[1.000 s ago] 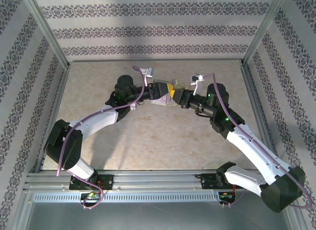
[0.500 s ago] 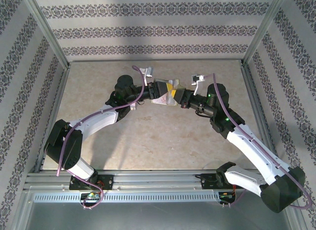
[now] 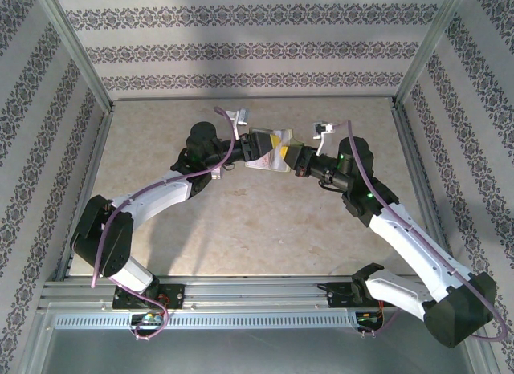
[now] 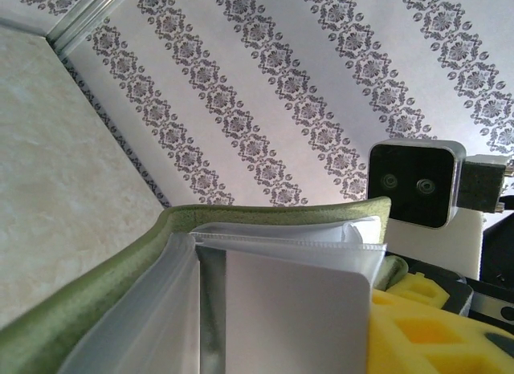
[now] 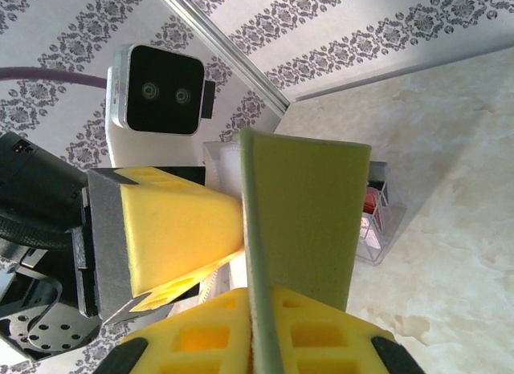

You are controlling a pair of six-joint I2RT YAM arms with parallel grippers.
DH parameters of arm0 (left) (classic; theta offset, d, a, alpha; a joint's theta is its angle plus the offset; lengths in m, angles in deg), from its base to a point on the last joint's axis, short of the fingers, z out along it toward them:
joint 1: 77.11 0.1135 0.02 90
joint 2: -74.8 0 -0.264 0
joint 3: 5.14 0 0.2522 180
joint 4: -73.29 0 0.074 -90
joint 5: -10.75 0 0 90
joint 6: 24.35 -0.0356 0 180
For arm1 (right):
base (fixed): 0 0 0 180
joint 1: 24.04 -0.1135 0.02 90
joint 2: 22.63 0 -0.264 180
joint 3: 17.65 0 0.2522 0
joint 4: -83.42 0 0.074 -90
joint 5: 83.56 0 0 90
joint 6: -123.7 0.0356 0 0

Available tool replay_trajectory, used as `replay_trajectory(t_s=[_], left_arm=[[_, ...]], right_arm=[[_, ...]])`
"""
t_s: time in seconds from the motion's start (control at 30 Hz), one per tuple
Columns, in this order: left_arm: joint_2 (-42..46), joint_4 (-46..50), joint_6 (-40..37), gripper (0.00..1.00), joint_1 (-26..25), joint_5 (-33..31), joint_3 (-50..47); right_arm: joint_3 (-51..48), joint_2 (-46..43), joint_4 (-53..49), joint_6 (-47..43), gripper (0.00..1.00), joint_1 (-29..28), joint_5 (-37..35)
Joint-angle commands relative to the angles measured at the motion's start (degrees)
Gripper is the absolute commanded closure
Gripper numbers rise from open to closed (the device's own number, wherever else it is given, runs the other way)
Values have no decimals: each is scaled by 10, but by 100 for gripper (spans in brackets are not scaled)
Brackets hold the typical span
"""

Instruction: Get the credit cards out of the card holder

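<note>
Holding holder [image 3: 270, 155] midair | right gripper [image 5: 255, 326] clenched on its green cover | left gripper [image 3: 250, 146] grip: cannot tell

Beige marbled tabletop [image 3: 241, 229] within damask-striped wallpaper walls [image 3: 241, 49], aluminium frame [image 3: 84, 61].

Top view: light is even, diffuse and moderately bright from overhead. The beige marbled tabletop [image 3: 265, 229] carries only faint, soft-edged shadows under the arms, and the straight aluminium frame posts [image 3: 76, 45] lean outward toward the picture edges. Left wrist view: far wallpaper is sharp, while the clear plastic sleeves of the green-covered card holder [image 4: 281, 310] sit soft and washed pale near the lens. Right wrist view: the cover blurs toward the bottom edge and throws a soft shadow on the bright tabletop.
</note>
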Motion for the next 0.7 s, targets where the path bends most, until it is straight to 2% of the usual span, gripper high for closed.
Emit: replay_trajectory(t_s=[0.0,0.17,0.3,0.4,0.47,0.67], left_arm=[[30,-9,-6,43,-6,12,-2],[36,-6,-5,34,-4,11,-10],[36,-6,-3,19,-3,17,-12],[34,-4,-4,16,-4,21,-11],[35,-2,-6,18,-4,20,-11],[38,6,-14,38,-2,18,-17]], right_arm=[[-6,-5,17,-5,96,9,2],[-7,-4,23,-1,96,17,9],[-12,-5,26,2,97,20,10],[-16,-5,31,7,97,20,10],[-18,-4,33,8,97,21,10],[-16,-6,31,6,97,22,8]])
